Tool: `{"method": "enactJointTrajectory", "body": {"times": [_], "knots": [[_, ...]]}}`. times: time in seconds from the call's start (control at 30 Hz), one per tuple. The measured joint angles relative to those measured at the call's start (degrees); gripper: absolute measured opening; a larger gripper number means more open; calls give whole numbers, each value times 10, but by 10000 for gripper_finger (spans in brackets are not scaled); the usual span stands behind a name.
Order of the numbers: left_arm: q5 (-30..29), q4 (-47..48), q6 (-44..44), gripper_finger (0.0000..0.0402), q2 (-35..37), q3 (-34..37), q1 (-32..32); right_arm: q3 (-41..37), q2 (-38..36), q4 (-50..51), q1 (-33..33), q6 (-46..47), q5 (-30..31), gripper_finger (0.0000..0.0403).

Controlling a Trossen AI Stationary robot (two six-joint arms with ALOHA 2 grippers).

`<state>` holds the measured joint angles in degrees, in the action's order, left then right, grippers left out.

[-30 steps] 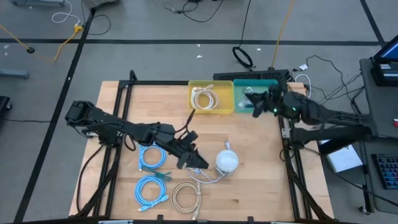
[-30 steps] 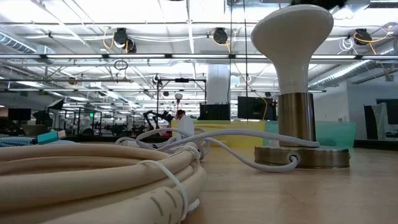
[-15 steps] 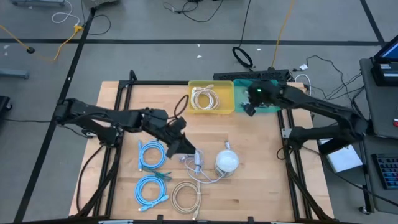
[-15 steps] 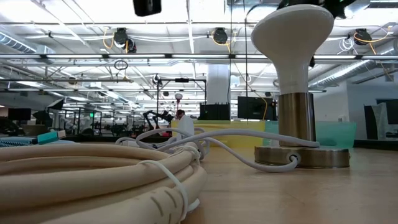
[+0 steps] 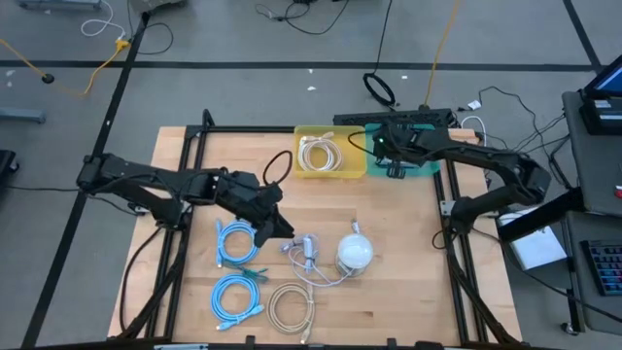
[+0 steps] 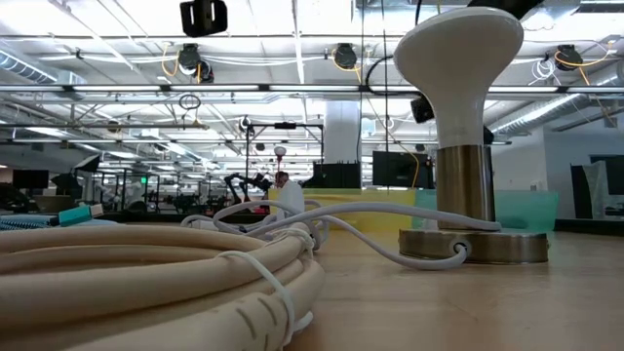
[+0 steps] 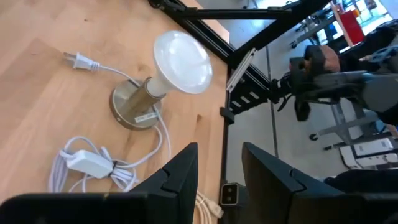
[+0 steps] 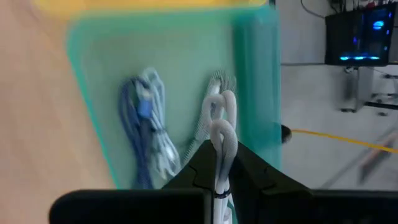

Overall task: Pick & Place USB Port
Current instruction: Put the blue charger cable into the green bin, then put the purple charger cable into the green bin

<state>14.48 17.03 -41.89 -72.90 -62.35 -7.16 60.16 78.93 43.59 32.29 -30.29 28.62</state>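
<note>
My right gripper (image 5: 387,156) hangs over the green bin (image 5: 420,165) at the table's far edge, shut on a white coiled cable (image 8: 219,121). A blue cable (image 8: 146,124) lies inside that bin. The yellow bin (image 5: 303,170) beside it holds a beige coiled cable (image 5: 319,153). My left gripper (image 5: 279,229) is open and empty, raised above the table between a blue cable coil (image 5: 236,243) and the white lamp (image 5: 355,251); the left wrist view looks past its fingers (image 7: 180,174) at the lamp (image 7: 180,59). My right gripper pinches the white cable's bundled part (image 8: 220,144) between its two fingers, coming from above and pointing down. The cable is lifted clear, and its free loops (image 8: 217,102) hang below the fingers over the green bin's floor.
A second blue coil (image 5: 236,297) and a beige coil (image 5: 290,307) lie near the table's near edge. The lamp's white cord with its switch (image 5: 309,251) is spread beside the lamp base. Black frame rails (image 5: 452,243) run along the table's left and right sides.
My left gripper has drawn back from the lamp's cord toward the table's left and far side; it now shows at the top of the low view. My right gripper has shifted a little toward the table's left over the green bin.
</note>
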Motion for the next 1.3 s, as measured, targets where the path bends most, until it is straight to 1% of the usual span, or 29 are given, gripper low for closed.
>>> {"method": "enactJointTrajectory", "body": {"times": [0.13, 0.23, 0.27, 0.33, 0.43, 0.53, 0.67, 0.8, 0.87, 0.97, 1.0, 1.07, 1.13, 1.2, 1.23, 1.3], "knots": [[4, 0, -7, 127, 0, 0, -2, 0, 12, -1, 24, -42, 3, 14], [5, 0, -9, 127, 0, 0, -1, 0, 17, -3, 37, -41, 31, 16], [5, -1, -10, 127, 0, 0, -1, 0, 16, -5, 41, -39, 42, 25], [5, -4, -13, 127, 0, 0, -1, 0, 15, -12, 47, -35, 59, 54], [4, 0, -4, 127, 0, 0, -1, 0, 11, -10, 49, -33, 63, 105], [-1, -1, -6, 127, 0, 0, -1, 0, 9, -5, 45, -24, 81, 143], [1, -8, -8, 127, 0, 0, -1, 0, 2, -6, 32, -17, 103, 174], [2, 5, 8, 127, 0, 0, -1, 0, 1, -16, 14, 6, 103, 187], [-1, 23, 9, 127, 0, 0, -1, 0, 1, -10, -2, 42, 103, 188], [7, 72, 2, 127, 0, 0, -1, 0, 0, 9, -43, 130, 102, 186], [14, 92, 2, 127, 0, 0, -3, 0, -1, 19, -61, 163, 92, 185], [20, 144, 7, 127, 0, 0, -10, 4, -3, 38, -99, 230, 44, 184], [14, 200, 21, 127, 0, 0, -22, 14, -4, 36, -142, 300, -17, 183], [-21, 253, 38, 127, 0, 0, -36, 29, -4, 25, -189, 371, -69, 184], [-50, 272, 51, 127, -2, 0, -42, 40, -4, 18, -214, 406, -87, 184], [-118, 294, 82, 127, -9, 0, -55, 65, -4, -6, -264, 460, -95, 187]]}}
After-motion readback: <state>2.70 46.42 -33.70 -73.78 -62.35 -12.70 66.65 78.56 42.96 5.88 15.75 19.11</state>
